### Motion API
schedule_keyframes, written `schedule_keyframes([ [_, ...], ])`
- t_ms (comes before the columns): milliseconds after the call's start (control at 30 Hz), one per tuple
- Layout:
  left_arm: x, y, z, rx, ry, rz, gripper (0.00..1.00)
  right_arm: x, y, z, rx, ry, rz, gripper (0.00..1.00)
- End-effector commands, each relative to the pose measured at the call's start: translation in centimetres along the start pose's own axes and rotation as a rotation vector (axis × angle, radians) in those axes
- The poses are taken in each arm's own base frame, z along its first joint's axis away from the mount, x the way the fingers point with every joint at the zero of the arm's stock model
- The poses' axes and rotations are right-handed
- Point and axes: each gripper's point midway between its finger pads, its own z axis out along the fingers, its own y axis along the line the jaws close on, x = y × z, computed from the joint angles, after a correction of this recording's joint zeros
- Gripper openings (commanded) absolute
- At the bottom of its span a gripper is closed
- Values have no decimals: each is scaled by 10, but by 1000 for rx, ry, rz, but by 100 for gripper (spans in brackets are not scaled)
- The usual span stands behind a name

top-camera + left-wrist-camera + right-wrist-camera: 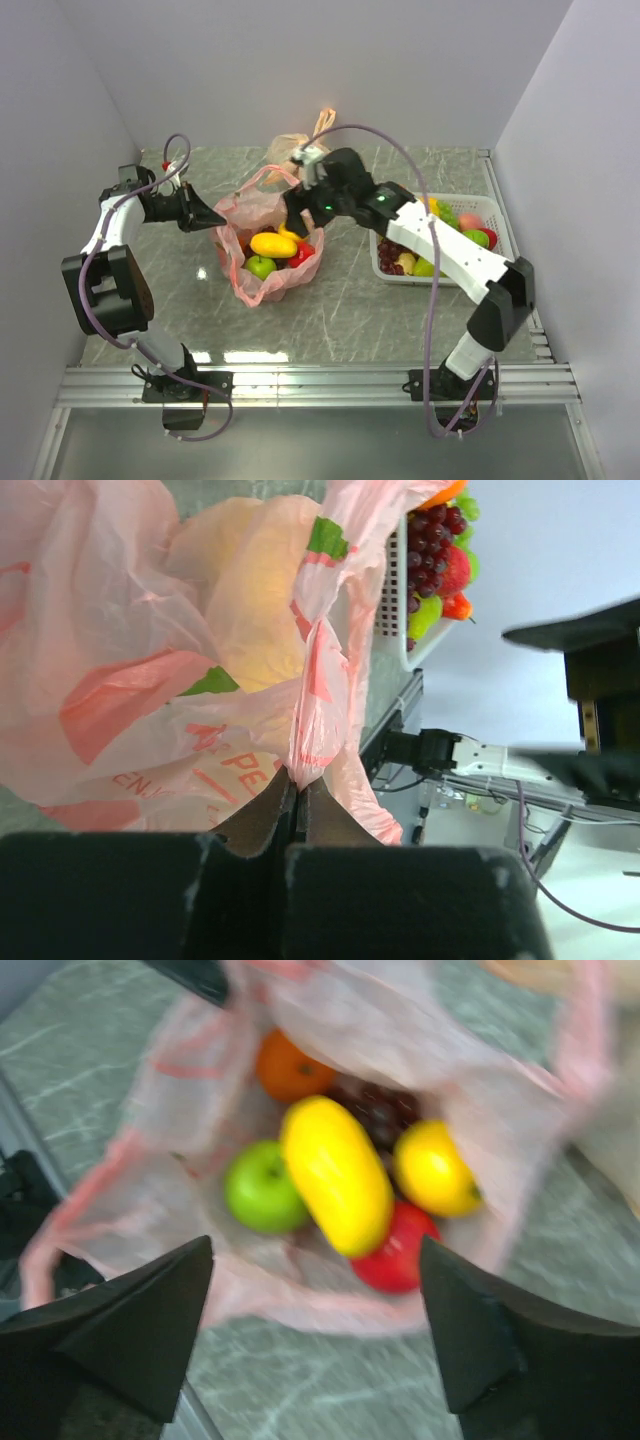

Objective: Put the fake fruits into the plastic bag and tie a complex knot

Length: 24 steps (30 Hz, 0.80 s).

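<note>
Pinching claw: left gripper [296, 792] clamped tight on a fold of the plastic bag [130, 680].
Spread claw: right gripper [315, 1250] wide apart above the bag mouth, holding nothing.
Bag contents: fake fruits [335, 1175] inside; grapes half hidden under yellow ones, view blurred.
Nearby: basket [490, 200] of more fruit to the right; pale bag [290, 150] behind.

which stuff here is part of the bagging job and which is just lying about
Job:
pink bag, pinched by the shut left gripper
bagged fruits
loose fruits in the basket
open right gripper above the bag

Lying about:
pale bag at the back
</note>
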Motion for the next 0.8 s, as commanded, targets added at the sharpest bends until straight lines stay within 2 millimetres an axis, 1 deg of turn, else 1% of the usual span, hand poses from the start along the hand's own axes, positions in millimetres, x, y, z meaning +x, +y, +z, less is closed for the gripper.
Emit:
schedule_keyframes([
  [0, -15, -6, -9, -45, -43, 127, 1, 53, -53, -18, 117, 112, 98, 84],
  [33, -17, -7, -10, -53, -45, 138, 0, 61, -61, -21, 144, 126, 104, 81],
  [67, -18, -7, -11, -59, -50, 147, 1, 69, -69, -26, 169, 143, 104, 73],
  [100, -20, -7, -11, -67, -56, 152, 1, 82, -82, -27, 215, 174, 111, 69],
  [167, -22, -7, -11, -66, -59, 153, 0, 94, -92, -29, 267, 207, 102, 62],
  [200, -23, -7, -11, -65, -61, 154, 0, 101, -100, -29, 306, 225, 101, 60],
  [233, -23, -6, -11, -67, -60, 151, 1, 103, -103, -28, 327, 231, 100, 58],
  [267, -23, -6, -11, -69, -60, 150, 1, 109, -110, -24, 351, 250, 101, 56],
  [300, -23, -5, -11, -72, -59, 153, 1, 110, -114, -22, 373, 256, 103, 56],
  [333, -24, -5, -11, -78, -60, 157, 1, 114, -126, -22, 424, 269, 100, 56],
  [367, -24, -5, -11, -81, -61, 160, 1, 125, -134, -16, 450, 309, 103, 55],
  [433, -25, -7, -14, -91, -65, 188, 1, 136, -148, -14, 507, 355, 105, 56],
  [467, -25, -8, -14, -93, -65, 199, 2, 150, -156, -12, 522, 404, 115, 56],
  [533, -25, -8, -15, -101, -68, 215, 2, 166, -165, -14, 549, 453, 115, 57],
  [567, -25, -10, -15, -101, -66, 220, 2, 173, -176, -19, 576, 476, 93, 57],
  [600, -25, -9, -16, -103, -65, 214, 2, 183, -181, -22, 587, 499, 92, 58],
  [667, -24, -7, -16, -107, -59, 244, 2, 191, -191, -31, 605, 521, 95, 58],
  [700, -24, -7, -16, -108, -58, 247, 2, 199, -199, -38, 616, 537, 113, 58],
  [767, -25, -8, -17, -111, -61, 256, 3, 201, -205, -47, 626, 540, 107, 58],
])
